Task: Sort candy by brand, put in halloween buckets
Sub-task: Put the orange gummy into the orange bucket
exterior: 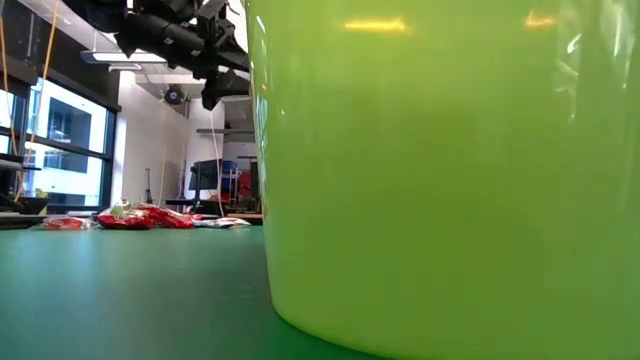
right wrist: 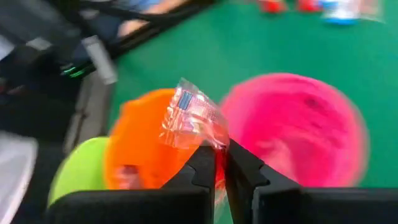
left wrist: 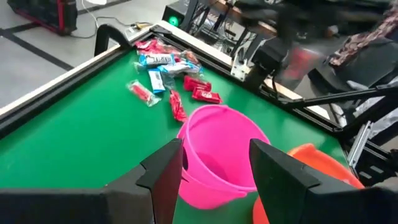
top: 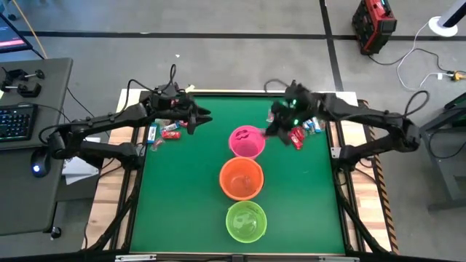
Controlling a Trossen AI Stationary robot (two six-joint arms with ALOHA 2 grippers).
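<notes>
Candy: two loose piles at the far end of the green worktop (top: 182, 204), plus one piece in the air.

Near edge: lime green bucket (top: 246, 221), upright, mouth up. In the low view its wall fills most of the frame and hides everything behind it on that side. Behind it, in one line running away from the near edge: orange bucket (top: 241, 178), then pink bucket (top: 247, 141). Rims of neighbouring buckets are just beside each other; whether they touch cannot be told.

Right gripper (right wrist: 220, 163): fingers clenched on one candy in a clear crinkled wrapper (right wrist: 194, 118) with red showing low between the fingertips. The packet sticks up and out from the fingertips, long axis tilted away from them. In the high view this gripper (top: 280, 131) hangs just beside the pink bucket's right rim, above the worktop.

Left gripper (top: 196, 120): fingers released, nothing between them, hanging above the worktop left of the pink bucket, pointing toward it.

Far left pile (top: 164, 132): red and blue-and-white packets lying flat, beneath the left arm. Far right pile (left wrist: 171, 71): red and blue-and-white packets, flat, long axes in mixed directions, near the far right corner.

Off the worktop, left: keyboard (top: 16, 120) on a grey desk.
</notes>
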